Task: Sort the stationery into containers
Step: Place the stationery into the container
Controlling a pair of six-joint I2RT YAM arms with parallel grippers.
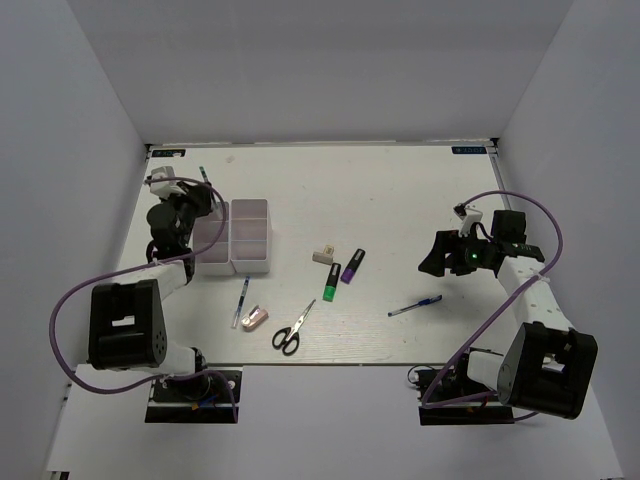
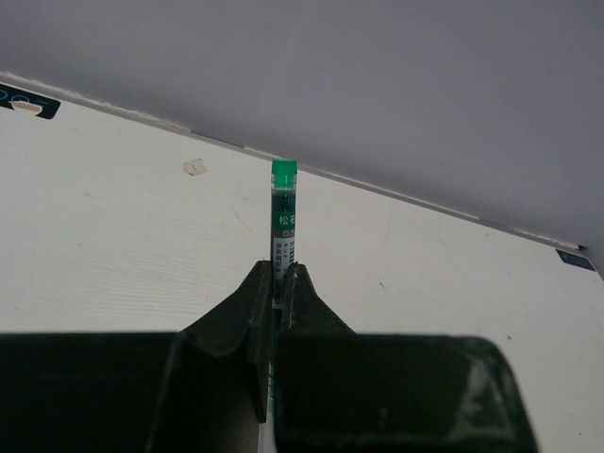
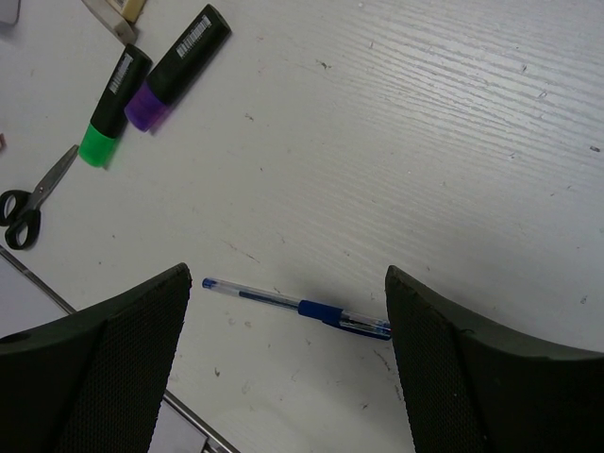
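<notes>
My left gripper (image 1: 199, 203) (image 2: 280, 276) is shut on a thin pen with a green end (image 2: 284, 200), which sticks out past the fingertips (image 1: 203, 177), over the left part of the white compartment tray (image 1: 248, 266). My right gripper (image 1: 441, 256) (image 3: 288, 272) is open and empty above a blue pen (image 1: 415, 305) (image 3: 311, 310). On the table lie the green highlighter (image 1: 332, 282) (image 3: 109, 109), purple highlighter (image 1: 352, 265) (image 3: 172, 68), beige block (image 1: 323, 255), scissors (image 1: 290, 330) (image 3: 26, 204), pink block (image 1: 255, 318) and another blue pen (image 1: 242, 298).
White walls close the table in at the back and on both sides. Purple cables loop from each arm near the bases (image 1: 190, 385). A metal rail edge (image 3: 57, 297) shows at the lower left of the right wrist view.
</notes>
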